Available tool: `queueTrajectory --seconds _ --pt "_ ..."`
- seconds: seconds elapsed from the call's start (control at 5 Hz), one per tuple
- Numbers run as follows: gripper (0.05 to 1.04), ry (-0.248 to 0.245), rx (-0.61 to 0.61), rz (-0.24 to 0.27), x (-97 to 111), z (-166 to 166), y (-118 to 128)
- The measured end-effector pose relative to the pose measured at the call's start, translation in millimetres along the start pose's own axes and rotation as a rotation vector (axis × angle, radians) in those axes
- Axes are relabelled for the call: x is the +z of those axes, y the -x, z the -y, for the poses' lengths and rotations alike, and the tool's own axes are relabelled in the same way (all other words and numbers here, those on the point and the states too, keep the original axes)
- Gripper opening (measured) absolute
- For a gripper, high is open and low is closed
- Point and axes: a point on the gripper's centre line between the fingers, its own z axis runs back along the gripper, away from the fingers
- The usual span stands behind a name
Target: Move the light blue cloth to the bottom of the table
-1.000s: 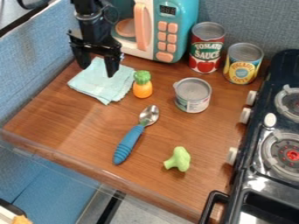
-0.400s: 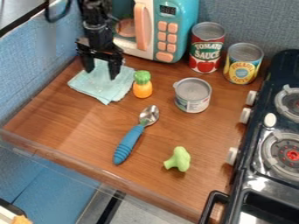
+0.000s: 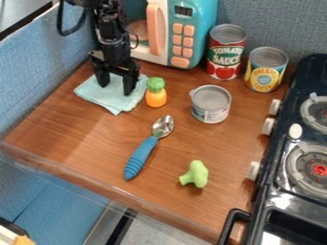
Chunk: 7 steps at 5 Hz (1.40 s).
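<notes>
The light blue cloth (image 3: 114, 102) lies flat on the wooden table (image 3: 76, 136), near its upper left corner in the camera view, with one corner pointing toward the bottom edge. Over it hangs the black gripper (image 3: 115, 88), its jaws apart, one on each side, with cloth visible between them and nothing clamped; whether the tips touch the fabric, I cannot tell. The arm (image 3: 110, 31) comes down from the top edge of the view

Just beside the cloth, on its right, stands an orange toy with a green leafy top (image 3: 155, 92). Behind the cloth, at the back of the table, is a teal toy microwave (image 3: 210, 14) with a peach handle and peach buttons. To the right of the orange toy sits a short silver can (image 3: 211, 104). Farther back, right of the microwave, are a tall can with a red and green label (image 3: 225, 52) and, near it, a can with a yellow and blue label (image 3: 265, 69), both upright

Below the cloth, near the middle of the table, a spoon with a ridged blue handle (image 3: 144, 152) lies slantwise, its metal bowl toward the back. Lower and to the right lies a light green toy broccoli floret (image 3: 195, 174). Along the right side of the view is a black toy stove (image 3: 281, 139) with white knobs and round burners
</notes>
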Motion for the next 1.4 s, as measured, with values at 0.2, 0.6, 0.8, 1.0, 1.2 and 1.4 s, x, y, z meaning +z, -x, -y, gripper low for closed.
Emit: queueTrajectory --seconds 0.2,0.6,0.8,1.0,1.2,1.4 --pt "0.999 -0.002 -0.024 -0.017 2.1 10.2 33.4" --pt "0.999 -0.004 -0.029 -0.022 3.9 3.6 89.2" --pt "0.999 -0.006 -0.016 -0.034 3.7 0.2 113.8" --pt "0.999 0.018 0.020 -0.032 7.4 0.6 124.2" --pt "1.000 0.052 0.054 0.026 18.8 -0.1 105.1" --pt "1.000 0.019 0.057 0.112 58.6 7.0 87.1"
